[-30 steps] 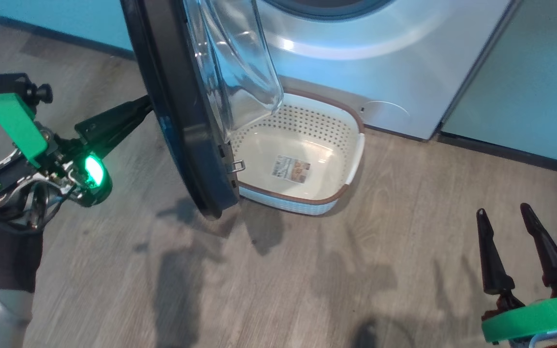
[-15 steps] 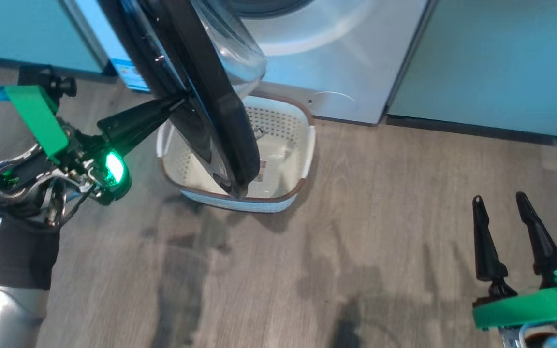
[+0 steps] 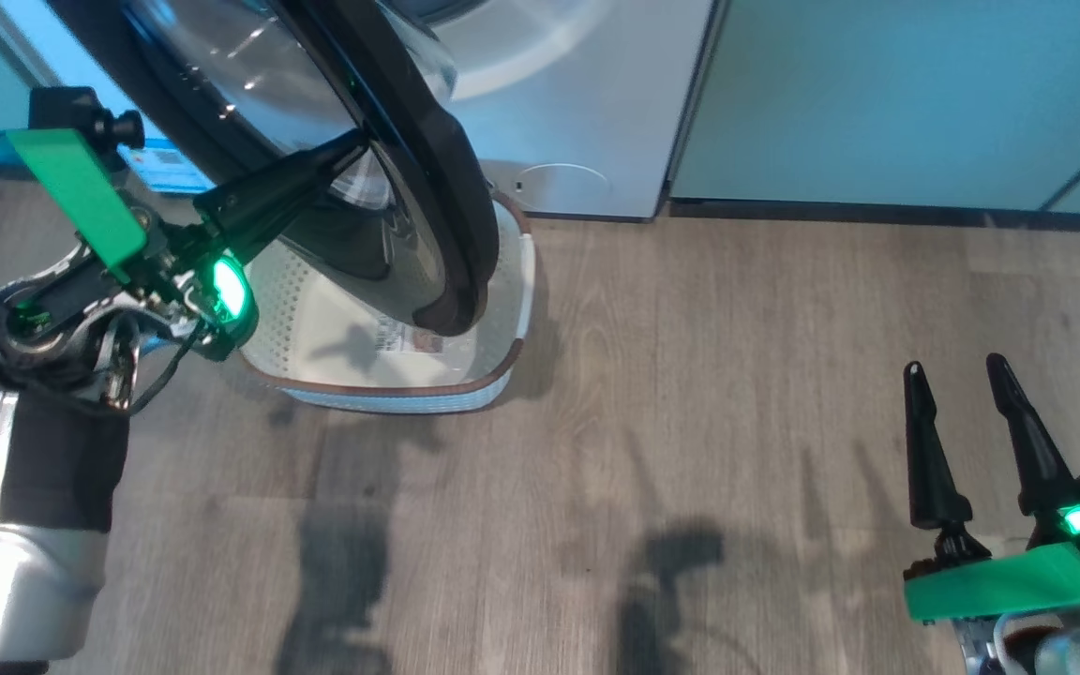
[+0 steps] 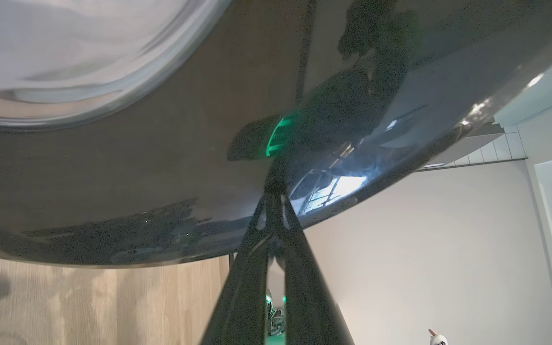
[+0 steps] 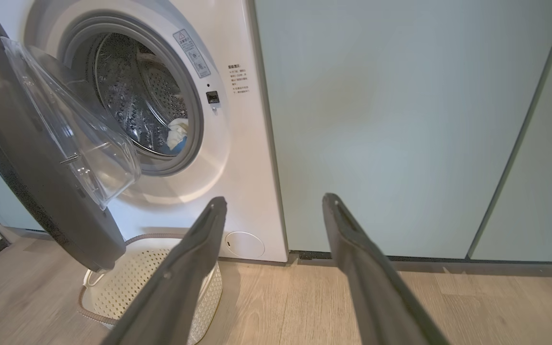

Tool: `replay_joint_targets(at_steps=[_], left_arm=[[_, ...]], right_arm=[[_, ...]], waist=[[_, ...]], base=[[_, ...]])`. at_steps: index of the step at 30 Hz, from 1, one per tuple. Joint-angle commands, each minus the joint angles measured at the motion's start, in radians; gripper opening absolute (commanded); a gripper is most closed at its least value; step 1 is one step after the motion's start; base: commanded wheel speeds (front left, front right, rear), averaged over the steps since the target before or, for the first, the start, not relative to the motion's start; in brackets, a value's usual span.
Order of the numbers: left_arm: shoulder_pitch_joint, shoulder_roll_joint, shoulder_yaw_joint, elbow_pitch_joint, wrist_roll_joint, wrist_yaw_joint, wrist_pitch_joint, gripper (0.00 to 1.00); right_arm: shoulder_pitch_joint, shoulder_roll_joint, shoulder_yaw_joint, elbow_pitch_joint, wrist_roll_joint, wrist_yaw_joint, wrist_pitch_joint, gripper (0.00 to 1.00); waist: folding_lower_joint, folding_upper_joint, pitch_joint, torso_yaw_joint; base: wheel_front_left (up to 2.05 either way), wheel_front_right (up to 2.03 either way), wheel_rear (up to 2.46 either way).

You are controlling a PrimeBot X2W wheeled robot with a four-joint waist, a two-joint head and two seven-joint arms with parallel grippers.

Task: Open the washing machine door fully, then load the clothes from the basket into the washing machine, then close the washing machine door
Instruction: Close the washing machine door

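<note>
Head view: left gripper (image 3: 352,145) jaws clenched, tips against black rim of washing machine door (image 3: 437,216); door ajar above basket (image 3: 390,386). Right gripper (image 3: 952,366) jaws released, above floor (image 3: 690,422), well apart from door.

I'm counting one washer (image 5: 252,158), one door (image 3: 451,253), one basket (image 3: 381,398), one clump of clothes (image 5: 176,136), two grippers: left gripper (image 3: 357,145), right gripper (image 3: 953,366).

My left end effector (image 3: 354,148) and right end effector (image 3: 953,366) have tapered black fingers (image 3: 924,450). Green brackets (image 3: 81,202) and lamps (image 3: 226,286) mark both wrists.
</note>
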Motion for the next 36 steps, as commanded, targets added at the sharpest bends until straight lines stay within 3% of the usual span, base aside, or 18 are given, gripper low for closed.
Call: replay_joint_targets(at_steps=[1, 13, 25, 32, 33, 34, 35, 36], left_arm=[[-0.053, 0.033, 0.039, -0.018, 0.014, -0.01, -0.009, 0.0], [-0.075, 0.011, 0.052, 0.041, 0.035, -0.039, -0.042, 0.0], [-0.046, -0.002, 0.098, 0.029, 0.03, -0.055, -0.07, 0.0], [-0.015, -0.032, 0.169, -0.034, 0.078, -0.062, -0.181, 0.0], [-0.009, -0.036, 0.177, -0.047, 0.095, -0.062, -0.201, 0.28], [-0.005, -0.043, 0.186, -0.059, 0.113, -0.062, -0.225, 0.84], [0.001, -0.049, 0.191, -0.071, 0.127, -0.062, -0.241, 1.0], [0.006, -0.053, 0.194, -0.082, 0.146, -0.062, -0.258, 1.0]], right_arm=[[-0.03, 0.002, 0.02, -0.021, 0.01, -0.003, -0.012, 1.0], [-0.034, 0.003, 0.027, -0.006, 0.024, -0.003, -0.02, 1.0], [-0.024, 0.003, 0.012, -0.008, 0.023, -0.003, -0.022, 1.0], [-0.022, 0.003, 0.001, -0.014, 0.022, -0.003, -0.022, 1.0], [-0.022, 0.003, 0.001, -0.017, 0.022, -0.003, -0.022, 1.0], [-0.022, 0.003, 0.0, -0.019, 0.022, -0.003, -0.022, 1.0], [-0.022, 0.003, 0.0, -0.02, 0.021, -0.003, -0.022, 1.0], [-0.023, 0.003, -0.002, -0.022, 0.02, -0.003, -0.022, 1.0]], waist=[[-0.0001, 0.0, 0.002, -0.013], [-0.0001, 0.0, 0.0, -0.04], [-0.0001, 0.0, 0.0, -0.014], [-0.0001, 0.0, 0.003, 0.005], [-0.0001, 0.0, 0.003, 0.007], [-0.0001, 0.0, 0.004, 0.009], [-0.0001, 0.0, 0.005, 0.012], [-0.0001, 0.0, 0.006, 0.014]], base=[[0.0, 0.0, 0.0], [0.0, 0.0, 0.0], [0.0, 0.0, 0.0], [0.0, 0.0, 0.0], [0.0, 0.0, 0.0], [0.0, 0.0, 0.0], [0.0, 0.0, 0.0], [0.0, 0.0, 0.0]])
